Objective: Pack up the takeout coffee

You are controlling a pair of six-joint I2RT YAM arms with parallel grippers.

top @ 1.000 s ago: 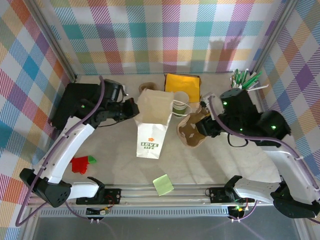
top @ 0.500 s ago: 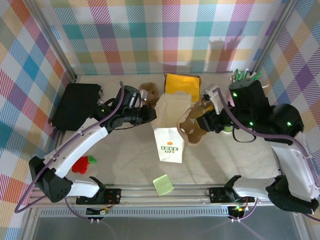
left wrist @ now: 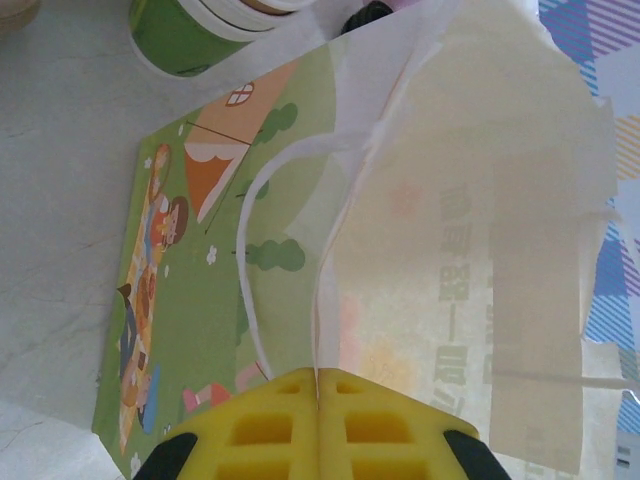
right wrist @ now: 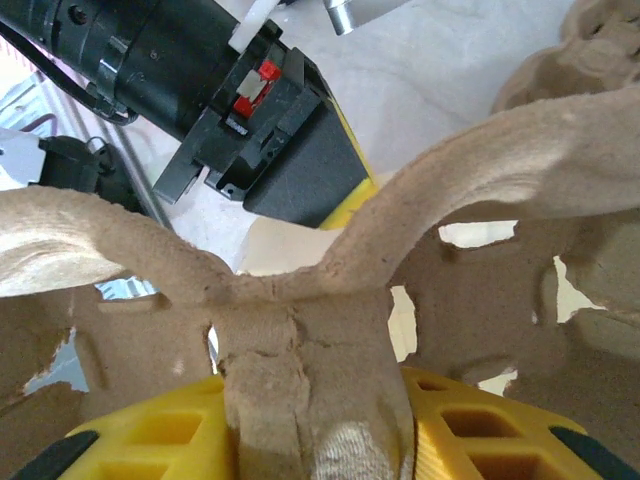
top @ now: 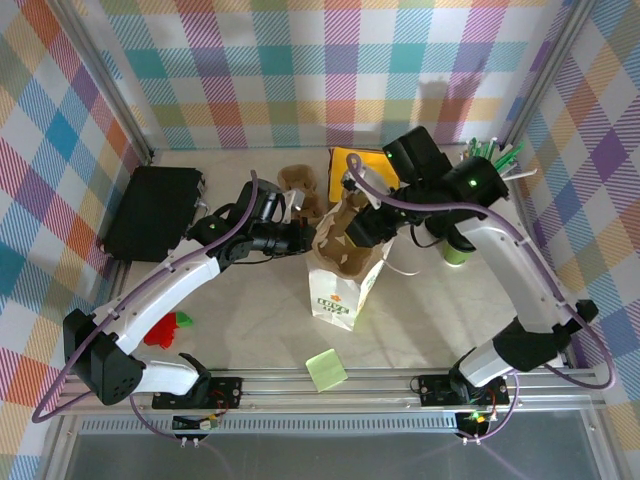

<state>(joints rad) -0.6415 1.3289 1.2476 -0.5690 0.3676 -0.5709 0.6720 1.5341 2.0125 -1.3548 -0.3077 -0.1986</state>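
Observation:
The takeout coffee cup stands on the table right of the bag, half hidden behind my right arm; its green lower band is at the top of the left wrist view. The white paper bag stands in the middle, tilted. My left gripper is shut on the bag's rim. My right gripper, part open, holds the central rib of the brown pulp carrier, which sits over the bag's mouth. The black lid is hidden.
A black box lies at the back left and a yellow packet at the back. A cup of pens stands at the back right. A red and green toy and a green note lie near the front rail.
My right arm swung left and carried the pulp carrier from beside the bag to over its mouth. The bag shifted and tilted in the left gripper. The cup now stands uncovered on the right.

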